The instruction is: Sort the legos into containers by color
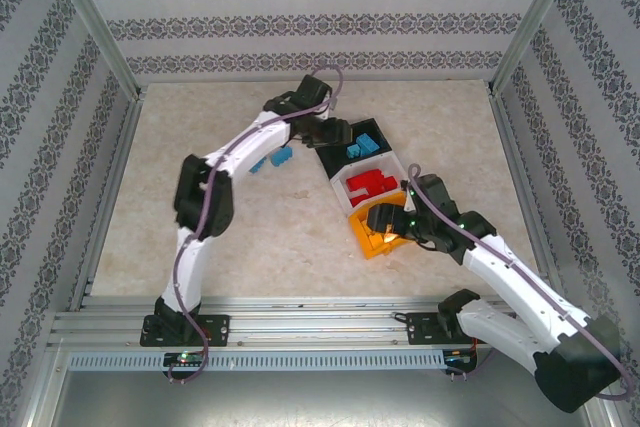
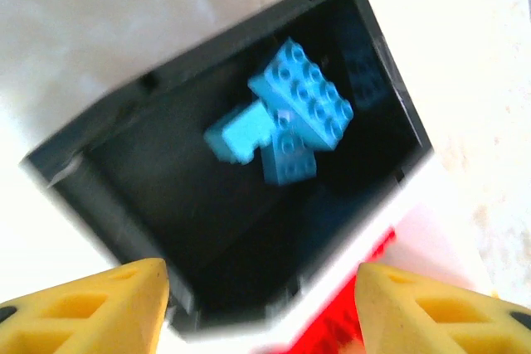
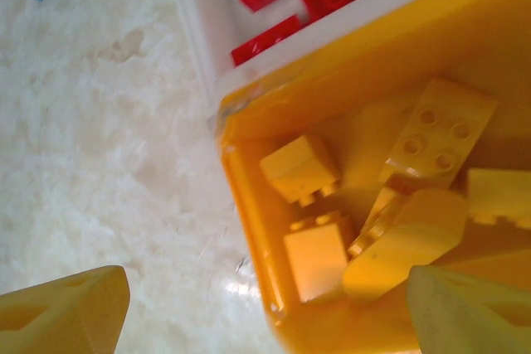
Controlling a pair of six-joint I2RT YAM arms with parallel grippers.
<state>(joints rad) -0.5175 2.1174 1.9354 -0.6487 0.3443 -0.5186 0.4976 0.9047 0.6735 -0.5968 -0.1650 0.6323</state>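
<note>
Legos (image 2: pixel 290 113), blue, lie ahead of my left gripper (image 2: pixel 259 296); yellow ones (image 3: pixel 303 172) ahead of my right gripper (image 3: pixel 265 304). Both jaws apart, apparently empty.

High overview; wrist close-ups over containers (image 1: pixel 363 234)

No text, label, brand or number can be read anywhere.
</note>
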